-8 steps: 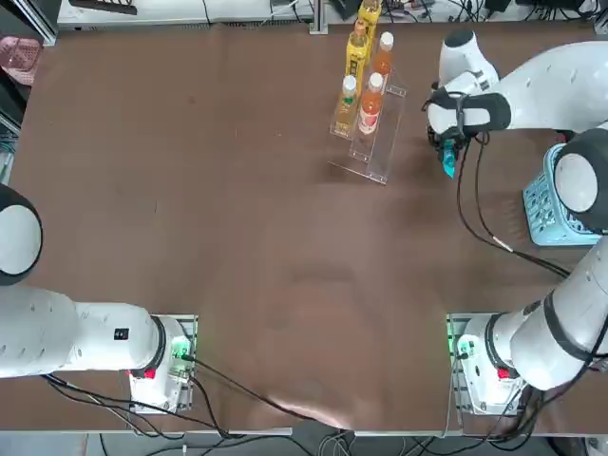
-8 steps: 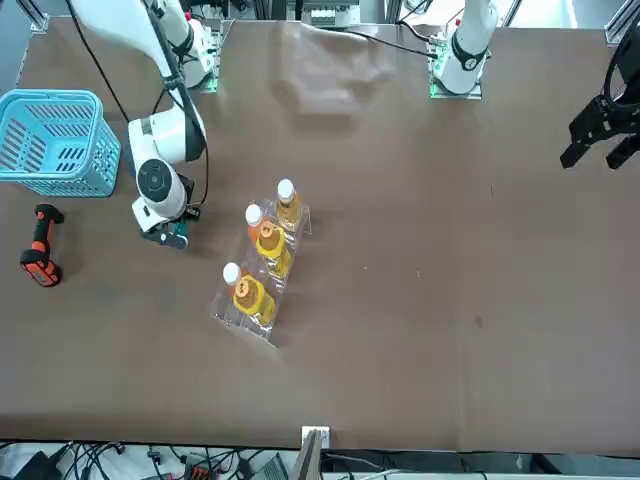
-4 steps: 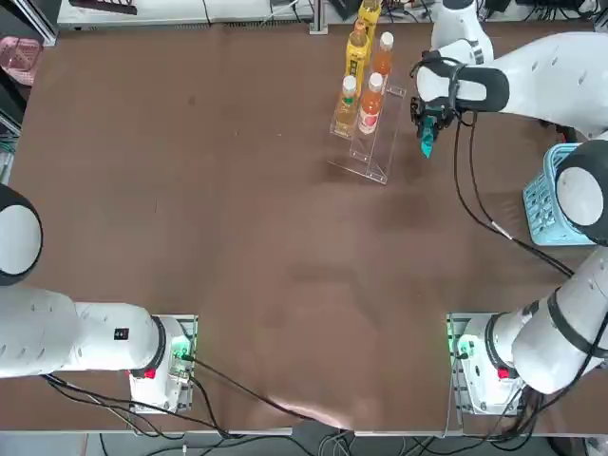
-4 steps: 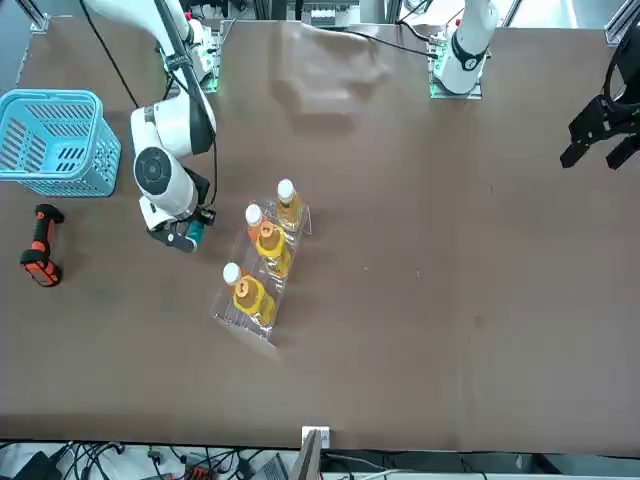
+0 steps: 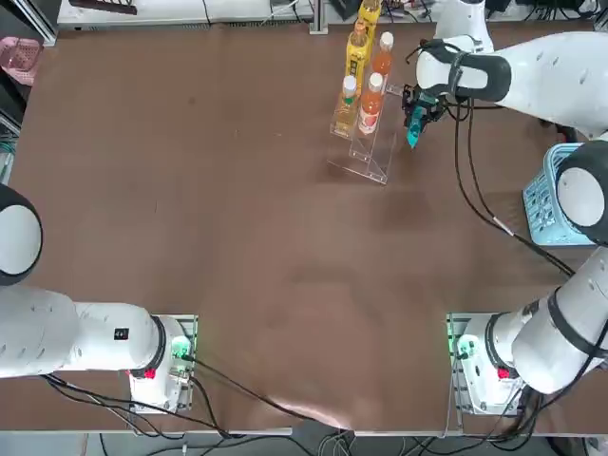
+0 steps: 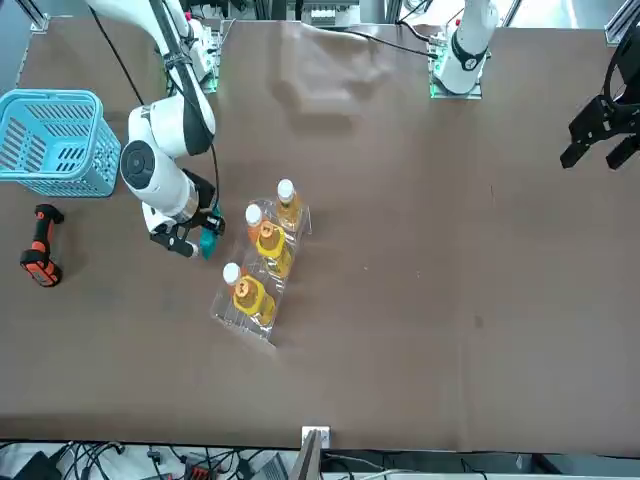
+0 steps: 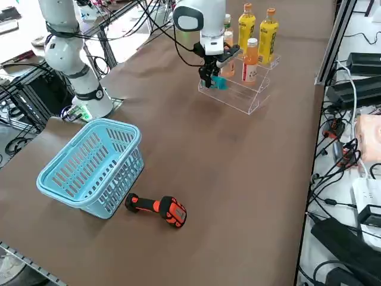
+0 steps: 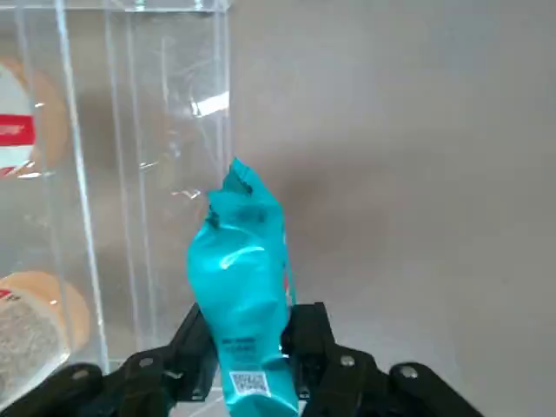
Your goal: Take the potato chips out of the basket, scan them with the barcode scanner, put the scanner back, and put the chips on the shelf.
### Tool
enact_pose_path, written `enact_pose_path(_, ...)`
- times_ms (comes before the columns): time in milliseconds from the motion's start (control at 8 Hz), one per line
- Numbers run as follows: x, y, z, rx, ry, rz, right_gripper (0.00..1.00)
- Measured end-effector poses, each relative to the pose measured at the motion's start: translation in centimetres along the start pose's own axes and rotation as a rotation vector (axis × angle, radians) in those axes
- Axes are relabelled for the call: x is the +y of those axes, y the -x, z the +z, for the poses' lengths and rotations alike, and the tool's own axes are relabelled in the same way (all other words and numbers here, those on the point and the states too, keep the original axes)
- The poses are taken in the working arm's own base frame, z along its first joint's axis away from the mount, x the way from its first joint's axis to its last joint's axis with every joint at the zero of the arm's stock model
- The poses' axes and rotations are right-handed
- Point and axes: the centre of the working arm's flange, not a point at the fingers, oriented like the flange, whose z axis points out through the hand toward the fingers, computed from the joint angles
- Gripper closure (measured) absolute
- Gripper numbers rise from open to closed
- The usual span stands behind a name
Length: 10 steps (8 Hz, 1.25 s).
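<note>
The right hand [image 5: 410,119] hangs just beside the shelf [image 5: 366,152], on the basket's side of it, with its fingers [image 8: 201,352] clamped on the potato chips [image 8: 243,295]. The teal packet sticks out past the fingertips and tilts toward the shelf's clear steps; whether it touches the acrylic cannot be told. In the right side view it sits level with the lower tiers.

The shelf stands near the far edge of the counter [image 5: 237,237], leaving little room behind it, while the wide brown middle in front lies open. The basket [image 7: 89,164] rests well apart at the robot's right (half cut off in the top view), and the barcode scanner [image 7: 158,208] lies on the counter just beside it, outside the lattice.

The shelf carries orange and yellow drink bottles [image 5: 359,81] on its upper steps; the lowest steps are bare. The basket's inside shows nothing in the front and side views.

In the wrist view the packet covers the gap between the fingers, and only blurred bottle bases show through the acrylic.
</note>
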Motion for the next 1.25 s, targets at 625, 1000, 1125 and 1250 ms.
enact_pose_path(625, -3.0, 2.8, 5.2, 0.025, 0.006, -0.071, 0.57)
enact_pose_path(1000, -3.9, 3.3, 6.9, 0.034, 0.013, -0.090, 0.57)
enact_pose_path(1125, -4.0, 3.4, 7.1, 0.035, 0.014, -0.092, 0.57)
enact_pose_path(1250, -4.0, 3.4, 7.1, 0.036, 0.014, -0.093, 0.57)
